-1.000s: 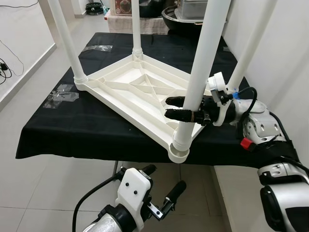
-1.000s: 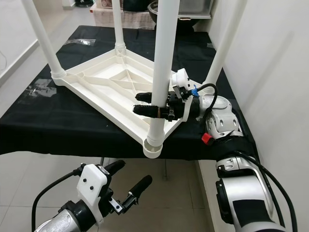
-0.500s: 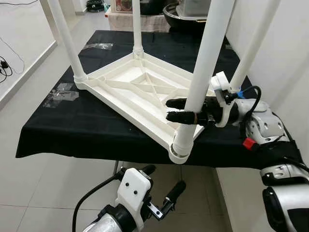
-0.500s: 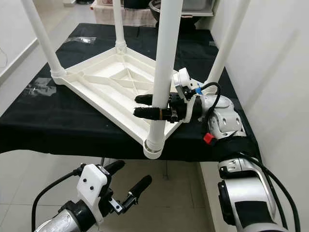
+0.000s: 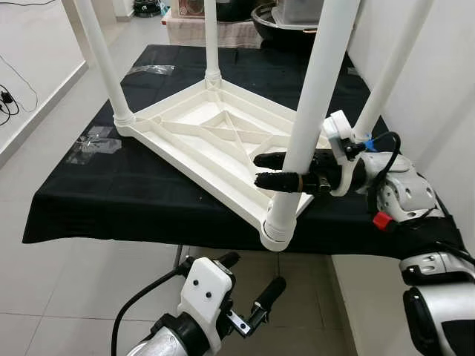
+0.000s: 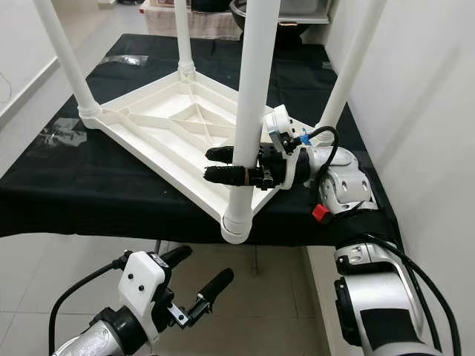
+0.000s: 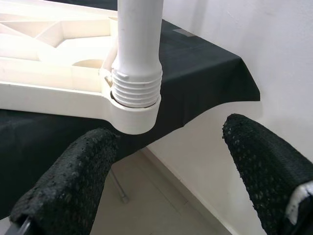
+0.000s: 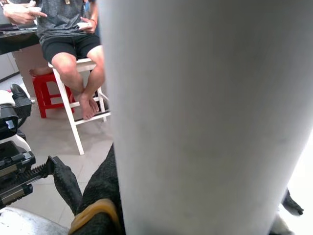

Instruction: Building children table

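A white plastic children's table (image 5: 200,141) lies upside down on the black-covered table (image 5: 111,200), its legs pointing up. My right gripper (image 5: 259,170) reaches in from the right and is shut on the nearest leg (image 5: 312,96), one finger in front of it and one behind, just above the threaded socket (image 5: 276,226). That leg (image 8: 205,112) looms close in the right wrist view. My left gripper (image 5: 249,278) is held open in front of the table's front edge. Its fingers (image 7: 68,181) point forward at the same socket (image 7: 134,93).
A white wall (image 5: 445,74) runs close along the right side. Clear tape (image 5: 93,144) lies on the cloth at the left. Pots and boxes (image 5: 282,22) stand beyond the far end. A person (image 8: 73,44) sits on a white stool beside a red stool (image 8: 41,93).
The right gripper has moved slightly while holding the nearest leg, and the leg's lean has shifted a little. The left gripper has not moved.
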Tool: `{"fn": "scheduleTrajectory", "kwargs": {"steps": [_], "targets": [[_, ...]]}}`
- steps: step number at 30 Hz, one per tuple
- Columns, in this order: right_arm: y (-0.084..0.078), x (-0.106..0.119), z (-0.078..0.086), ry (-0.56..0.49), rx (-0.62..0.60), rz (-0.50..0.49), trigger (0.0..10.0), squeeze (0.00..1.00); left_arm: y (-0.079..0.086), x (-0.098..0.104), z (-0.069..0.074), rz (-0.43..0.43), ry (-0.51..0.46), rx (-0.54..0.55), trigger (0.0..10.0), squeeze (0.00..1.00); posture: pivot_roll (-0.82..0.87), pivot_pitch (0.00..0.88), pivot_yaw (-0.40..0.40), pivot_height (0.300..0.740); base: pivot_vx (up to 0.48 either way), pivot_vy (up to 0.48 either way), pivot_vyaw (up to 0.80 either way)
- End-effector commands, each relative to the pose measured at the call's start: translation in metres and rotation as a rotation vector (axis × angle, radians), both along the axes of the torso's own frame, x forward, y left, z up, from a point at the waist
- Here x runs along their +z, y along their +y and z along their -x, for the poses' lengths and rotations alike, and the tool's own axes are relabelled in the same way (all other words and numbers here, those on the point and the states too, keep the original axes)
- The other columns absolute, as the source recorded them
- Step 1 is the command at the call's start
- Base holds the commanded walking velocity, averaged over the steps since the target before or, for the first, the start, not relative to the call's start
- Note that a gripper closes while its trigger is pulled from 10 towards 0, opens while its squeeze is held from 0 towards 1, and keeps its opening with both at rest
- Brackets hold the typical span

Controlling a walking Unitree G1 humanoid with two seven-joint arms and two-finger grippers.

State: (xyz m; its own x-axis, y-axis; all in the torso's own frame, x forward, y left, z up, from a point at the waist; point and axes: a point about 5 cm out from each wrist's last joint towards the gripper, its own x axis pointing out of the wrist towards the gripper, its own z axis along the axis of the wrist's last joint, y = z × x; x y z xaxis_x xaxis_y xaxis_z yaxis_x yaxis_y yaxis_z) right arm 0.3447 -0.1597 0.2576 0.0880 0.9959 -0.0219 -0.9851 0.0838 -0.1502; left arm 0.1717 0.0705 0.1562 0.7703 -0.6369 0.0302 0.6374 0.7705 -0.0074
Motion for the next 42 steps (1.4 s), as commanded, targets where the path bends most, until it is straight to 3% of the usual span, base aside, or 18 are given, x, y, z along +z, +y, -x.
{"fn": "scheduleTrajectory", "kwargs": {"steps": [1,9,24,29,37,40,42], "targets": [[0.001,-0.005,0.000,-0.001,-0.013,0.018,10.0,0.00,0.000,-0.002,0.002,-0.011,0.008,-0.003,10.0,0.00,0.10,0.164,-0.050,0.740,0.000,0.000,0.00],[0.001,-0.013,-0.005,-0.007,-0.075,0.056,10.0,0.00,0.000,-0.002,0.002,-0.012,0.004,-0.003,10.0,0.00,0.10,0.165,-0.050,0.740,0.000,0.000,0.00],[-0.008,-0.019,-0.031,-0.062,-0.420,0.090,10.0,0.00,-0.001,-0.002,0.001,-0.012,0.000,-0.002,10.0,0.00,0.09,0.168,-0.051,0.740,0.000,0.000,0.00],[-0.010,-0.019,-0.041,-0.039,-0.552,0.049,10.0,0.00,-0.001,-0.001,0.001,-0.012,-0.001,-0.001,10.0,0.00,0.09,0.170,-0.050,0.740,0.000,0.000,0.00],[-0.012,-0.020,-0.045,-0.008,-0.613,0.011,10.0,0.00,-0.001,-0.001,0.001,-0.012,-0.002,0.002,10.0,0.00,0.10,0.173,-0.051,0.740,0.000,0.000,0.00],[-0.022,-0.028,-0.053,0.046,-0.781,0.012,10.0,0.00,-0.001,-0.001,0.001,-0.010,-0.001,0.003,10.0,0.00,0.09,0.173,-0.054,0.740,0.000,0.000,0.00],[-0.023,-0.030,-0.054,0.058,-0.804,0.015,10.0,0.00,-0.001,-0.001,0.001,-0.010,-0.001,0.002,10.0,0.00,0.09,0.173,-0.054,0.740,0.000,0.000,0.00]]}}
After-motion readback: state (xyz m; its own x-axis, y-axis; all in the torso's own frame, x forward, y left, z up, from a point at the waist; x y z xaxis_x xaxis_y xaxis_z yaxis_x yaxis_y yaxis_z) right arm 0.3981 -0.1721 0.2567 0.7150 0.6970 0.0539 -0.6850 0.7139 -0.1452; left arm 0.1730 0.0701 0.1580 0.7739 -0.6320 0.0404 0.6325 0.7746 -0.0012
